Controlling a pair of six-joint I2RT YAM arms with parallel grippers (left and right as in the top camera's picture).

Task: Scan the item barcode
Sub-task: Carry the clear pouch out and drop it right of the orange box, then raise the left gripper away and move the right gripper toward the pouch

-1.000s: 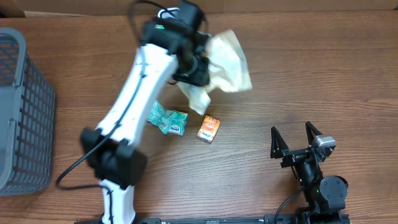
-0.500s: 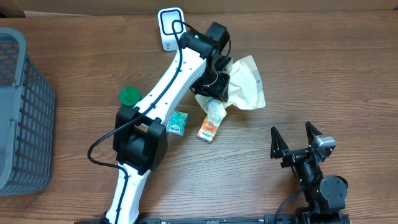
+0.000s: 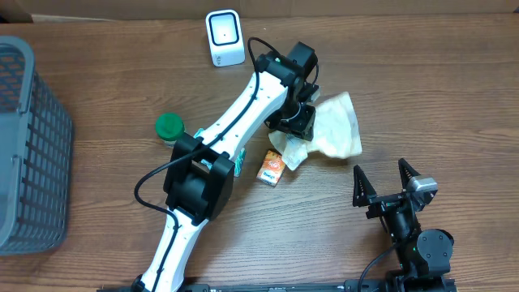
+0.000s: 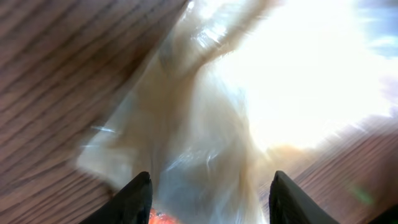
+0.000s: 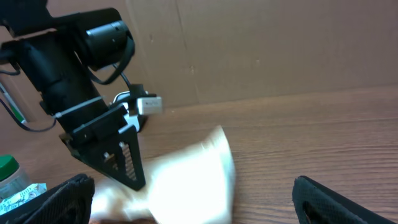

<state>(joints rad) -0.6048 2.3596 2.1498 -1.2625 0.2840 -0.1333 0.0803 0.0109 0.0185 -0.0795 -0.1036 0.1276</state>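
Observation:
A crumpled cream plastic bag (image 3: 336, 126) hangs above the wooden table right of centre. My left gripper (image 3: 293, 134) hovers over its left end. In the left wrist view the jaws stand apart, open, with the blurred bag (image 4: 249, 93) under and between the left gripper (image 4: 205, 180). The white barcode scanner (image 3: 225, 37) stands at the back edge, well left of the bag. My right gripper (image 3: 379, 166) rests near the front edge, open and with nothing in it. In the right wrist view the bag (image 5: 199, 168) lies ahead of it, with the left gripper's fingers (image 5: 127, 165) above the bag's left end.
A small orange box (image 3: 272, 168) lies just below the bag, beside a teal packet (image 3: 238, 165) mostly hidden by the left arm. A green-lidded jar (image 3: 169, 126) stands further left. A grey mesh basket (image 3: 32, 146) fills the left edge.
The left arm has swung right and away from the scanner with the bag, which has come down but is still above the table. Its jaws have widened. The right arm has not moved.

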